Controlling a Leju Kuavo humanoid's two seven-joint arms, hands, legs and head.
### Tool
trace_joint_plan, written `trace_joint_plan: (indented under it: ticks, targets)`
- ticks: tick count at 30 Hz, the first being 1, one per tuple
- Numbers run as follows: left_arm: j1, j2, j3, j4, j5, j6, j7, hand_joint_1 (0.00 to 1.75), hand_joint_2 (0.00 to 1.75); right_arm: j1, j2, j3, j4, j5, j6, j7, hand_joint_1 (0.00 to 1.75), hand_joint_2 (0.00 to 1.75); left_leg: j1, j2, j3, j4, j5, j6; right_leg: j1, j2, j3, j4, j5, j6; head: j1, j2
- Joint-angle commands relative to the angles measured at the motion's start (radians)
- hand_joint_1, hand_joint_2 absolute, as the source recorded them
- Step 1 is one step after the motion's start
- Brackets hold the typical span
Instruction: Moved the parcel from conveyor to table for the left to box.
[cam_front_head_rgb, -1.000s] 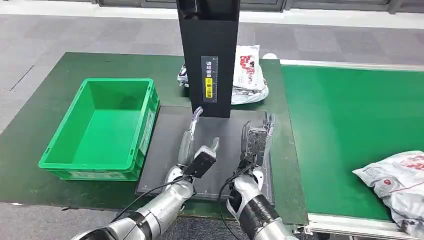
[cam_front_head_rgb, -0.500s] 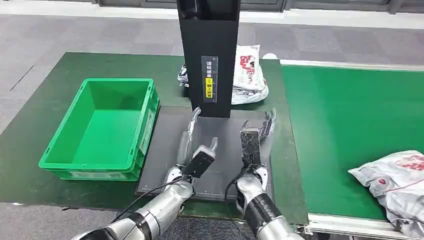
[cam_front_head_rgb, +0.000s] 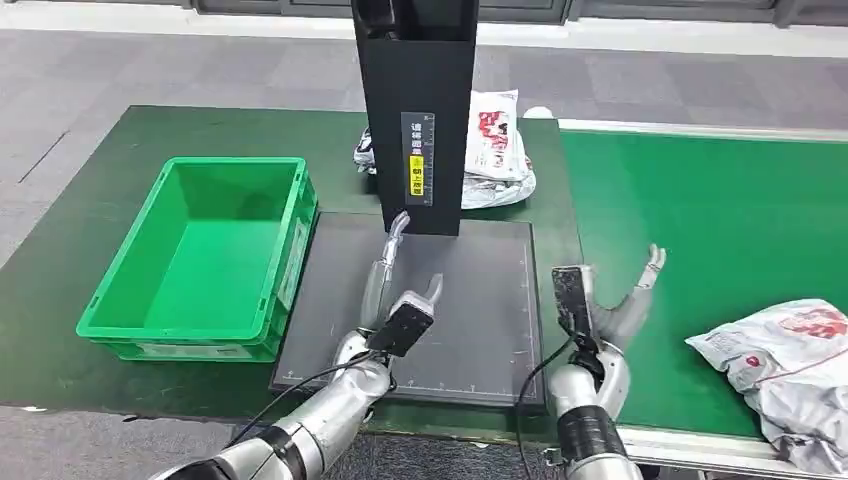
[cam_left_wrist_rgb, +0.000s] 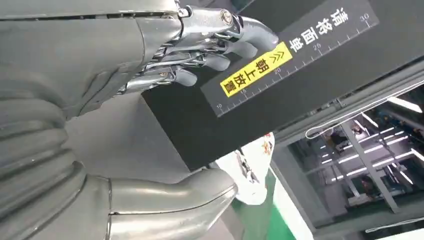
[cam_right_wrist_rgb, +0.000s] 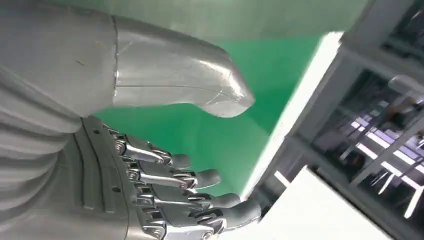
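Grey crinkled plastic parcel | red-and-white label | lying on conveyor

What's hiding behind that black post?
Behind the black post, white parcels with red print stick out on both sides; the post covers their middle, so their count is unclear.
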Motion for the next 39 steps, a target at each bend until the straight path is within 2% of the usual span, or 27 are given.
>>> trace_joint_plan:
  ticks: [1, 2, 3, 5, 15, 16, 17, 19, 22, 26, 28, 29, 32, 34, 39]
  targets:
    - [-0.039, -0.002, -0.017, 0.05, -0.006, -0.009, -0.014, 0.0, 1.75, 0.021, -0.126, -0.214, -0.047, 0.322, 0.005, 0.284, 0.0, 1.75, 0.0, -0.008, 0.004, -0.003, 0.001, 0.001, 0.0, -0.006, 0.006, -0.003, -0.001, 0.0, 0.0, 0.0]
    - [-0.038, -0.002, -0.014, 0.052, -0.003, -0.01, -0.014, 0.0, 1.75, 0.033, -0.147, -0.211, -0.057, 0.362, 0.005, 0.331, 0.0, 1.75, 0.0, -0.006, 0.002, -0.001, 0.001, 0.0, 0.0, -0.005, 0.003, -0.002, -0.001, 0.0, 0.0, 0.0]
    - [-0.038, -0.002, -0.014, 0.052, -0.003, -0.01, -0.014, 0.0, 1.75, 0.033, -0.147, -0.211, -0.057, 0.362, 0.005, 0.331, 0.0, 1.75, 0.001, -0.007, 0.003, -0.002, 0.001, 0.001, 0.001, -0.006, 0.006, -0.003, -0.001, 0.0, 0.0, 0.0]
    - [-0.028, 0.007, -0.006, 0.038, 0.002, -0.005, -0.014, 0.0, 1.75, 0.067, -0.193, -0.185, -0.054, 0.448, 0.005, 0.442, 0.0, 1.75, 0.001, -0.005, 0.002, -0.001, 0.0, 0.001, 0.001, -0.003, 0.005, -0.002, -0.001, 0.0, 0.0, 0.0]
    - [-0.024, 0.013, -0.006, 0.031, 0.002, -0.009, -0.014, 0.0, 1.75, 0.078, -0.204, -0.184, -0.059, 0.43, 0.005, 0.43, 0.0, 1.75, 0.0, -0.002, 0.002, -0.001, 0.0, 0.0, 0.0, -0.001, 0.003, -0.001, 0.0, 0.0, 0.0, 0.0]
    - [-0.025, 0.011, -0.005, 0.034, 0.002, -0.008, -0.014, 0.0, 1.75, 0.072, -0.202, -0.178, -0.052, 0.447, 0.005, 0.453, 0.0, 1.75, 0.0, -0.002, 0.003, -0.002, 0.0, 0.0, 0.0, -0.001, 0.004, -0.003, 0.0, -0.001, 0.0, 0.0]
    - [-0.023, 0.013, -0.001, 0.033, 0.003, -0.006, -0.014, 0.0, 1.75, 0.078, -0.232, -0.152, -0.015, 0.508, 0.005, 0.546, 0.0, 1.75, 0.0, -0.001, 0.002, -0.001, 0.0, 0.0, 0.0, 0.0, 0.002, -0.001, 0.0, 0.0, 0.0, 0.0]
    - [-0.019, 0.018, 0.006, 0.029, 0.001, -0.01, -0.014, 0.0, 1.75, 0.106, -0.286, -0.095, -0.002, 0.508, 0.005, 0.629, 0.0, 1.75, 0.0, -0.002, 0.004, -0.002, 0.0, 0.0, 0.0, 0.0, 0.005, -0.003, 0.0, -0.001, 0.0, 0.0]
    - [-0.016, 0.024, 0.026, 0.024, 0.003, -0.011, -0.014, 0.0, 1.75, 0.128, -0.324, -0.06, 0.012, 0.508, 0.006, 0.694, 0.0, 1.75, 0.0, -0.003, 0.003, -0.001, 0.0, 0.001, 0.0, -0.003, 0.004, -0.002, 0.0, 0.0, 0.0, 0.0]
    - [-0.015, 0.025, 0.03, 0.022, 0.004, -0.01, -0.014, 0.0, 1.75, 0.127, -0.328, -0.059, 0.011, 0.508, 0.008, 0.696, 0.0, 1.75, 0.0, -0.003, 0.006, -0.003, -0.001, 0.002, 0.0, -0.001, 0.008, -0.005, 0.0, 0.0, 0.0, 0.0]
    - [-0.015, 0.025, 0.03, 0.022, 0.004, -0.01, -0.014, 0.0, 1.75, 0.127, -0.328, -0.059, 0.011, 0.508, 0.008, 0.696, 0.0, 1.75, 0.0, -0.002, 0.002, -0.001, -0.001, 0.002, 0.0, -0.001, 0.004, -0.002, 0.0, 0.0, 0.0, 0.0]
    - [-0.009, 0.027, 0.037, 0.015, 0.002, -0.011, -0.014, 0.0, 1.75, 0.128, -0.353, -0.026, 0.021, 0.508, 0.027, 0.735, 0.0, 1.75, 0.0, -0.002, 0.004, -0.002, -0.001, 0.002, 0.0, -0.001, 0.006, -0.003, 0.0, 0.0, 0.0, 0.0]
    - [0.003, 0.035, 0.047, 0.002, -0.004, -0.013, -0.014, 0.0, 1.75, 0.145, -0.369, -0.034, 0.028, 0.508, 0.092, 0.744, 0.0, 1.75, 0.0, -0.003, 0.002, -0.001, -0.001, 0.002, 0.0, -0.002, 0.004, -0.002, 0.0, 0.0, 0.0, 0.0]
    - [0.007, 0.039, 0.058, -0.01, -0.008, -0.016, -0.014, 0.0, 1.75, 0.174, -0.396, 0.008, 0.009, 0.508, 0.114, 0.804, 0.0, 1.75, 0.0, -0.003, 0.003, -0.001, -0.001, 0.002, 0.0, -0.002, 0.005, -0.003, 0.0, 0.0, 0.0, 0.0]
    - [0.016, 0.051, 0.076, -0.029, -0.014, -0.012, -0.014, 0.0, 1.75, 0.167, -0.416, -0.036, 0.016, 0.508, 0.183, 0.795, 0.0, 1.75, 0.0, -0.002, 0.002, -0.001, -0.001, 0.002, 0.0, -0.002, 0.004, -0.002, 0.0, 0.0, 0.0, 0.0]
